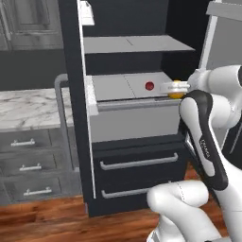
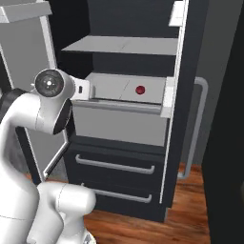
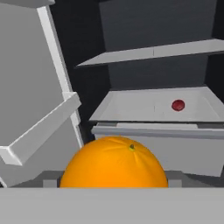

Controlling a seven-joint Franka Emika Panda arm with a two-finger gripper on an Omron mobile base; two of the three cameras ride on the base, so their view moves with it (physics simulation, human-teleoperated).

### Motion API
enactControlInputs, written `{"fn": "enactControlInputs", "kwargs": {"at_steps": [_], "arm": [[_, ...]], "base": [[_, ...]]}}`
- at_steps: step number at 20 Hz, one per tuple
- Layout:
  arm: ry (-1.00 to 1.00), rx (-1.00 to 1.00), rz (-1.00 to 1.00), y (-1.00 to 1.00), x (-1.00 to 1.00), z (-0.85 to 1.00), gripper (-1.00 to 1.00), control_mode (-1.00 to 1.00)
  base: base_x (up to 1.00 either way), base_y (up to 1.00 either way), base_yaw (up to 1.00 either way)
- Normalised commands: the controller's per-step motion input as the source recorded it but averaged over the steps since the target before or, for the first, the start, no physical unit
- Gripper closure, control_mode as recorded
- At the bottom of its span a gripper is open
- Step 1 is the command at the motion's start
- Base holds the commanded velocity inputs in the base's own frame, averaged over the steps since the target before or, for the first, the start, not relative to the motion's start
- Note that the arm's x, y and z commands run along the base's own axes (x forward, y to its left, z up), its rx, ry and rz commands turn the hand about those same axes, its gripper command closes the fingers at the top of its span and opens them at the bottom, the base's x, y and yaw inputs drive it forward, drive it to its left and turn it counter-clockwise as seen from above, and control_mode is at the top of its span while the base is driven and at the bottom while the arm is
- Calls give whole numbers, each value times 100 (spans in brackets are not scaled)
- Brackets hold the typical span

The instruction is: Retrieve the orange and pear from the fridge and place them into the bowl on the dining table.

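Gripping the orange (image 3: pixel 113 162), the end effector (image 1: pixel 176 88) faces the fridge (image 1: pixel 137 165).

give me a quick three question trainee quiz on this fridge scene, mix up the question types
1. True or false: the orange sits between the fingers of the gripper.
2. Multiple choice: the small red round object lies on
A. the floor
B. a light-grey shelf inside the fridge
C. the marble counter
3. Fill in: the two fridge drawers below the shelves are ____ (open or closed).

Key:
1. True. In the hand view the orange sits right at the fingertips, and in the left base view it shows at the end of the hand, so it looks held.
2. B
3. closed
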Motion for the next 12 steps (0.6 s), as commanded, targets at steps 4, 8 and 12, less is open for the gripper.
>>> {"fn": "enactControlInputs", "kwargs": {"at_steps": [4,8,12], "arm": [[0,0,0,0,0,0,100,100],[0,0,0,0,0,0,100,100],[0,0,0,0,0,0,100,100]], "base": [[-57,0,43],[-56,0,51],[-50,4,55]]}}
